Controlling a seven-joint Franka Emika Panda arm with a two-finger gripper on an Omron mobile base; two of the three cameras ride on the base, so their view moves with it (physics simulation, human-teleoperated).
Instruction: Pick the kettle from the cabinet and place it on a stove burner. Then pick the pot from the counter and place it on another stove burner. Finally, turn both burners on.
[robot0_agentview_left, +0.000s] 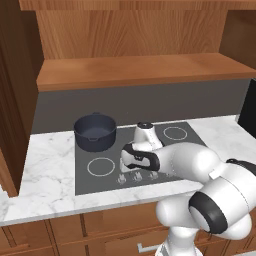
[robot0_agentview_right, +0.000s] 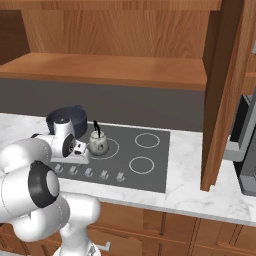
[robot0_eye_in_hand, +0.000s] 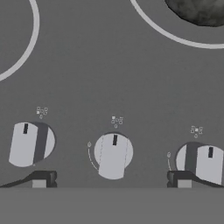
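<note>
Dark finger tips (robot0_eye_in_hand: 43, 178) of the gripper (robot0_eye_in_hand: 111, 180) stand spread wide with nothing between them, hanging just above the second white knob (robot0_eye_in_hand: 113, 155) from the left in the row along the cooktop's (robot0_agentview_right: 150, 172) front edge, with another knob (robot0_eye_in_hand: 29, 143) to one side and a third (robot0_eye_in_hand: 205, 162) to the other. Beyond the knobs the silvery kettle (robot0_agentview_right: 98, 142) sits upright on the middle burner ring (robot0_agentview_right: 111, 148), and the wide dark pot (robot0_agentview_left: 95, 131) rests on a back burner to its left, while the brown cabinet (robot0_agentview_left: 140, 70) hangs over the white marble counter (robot0_agentview_left: 47, 175).
</note>
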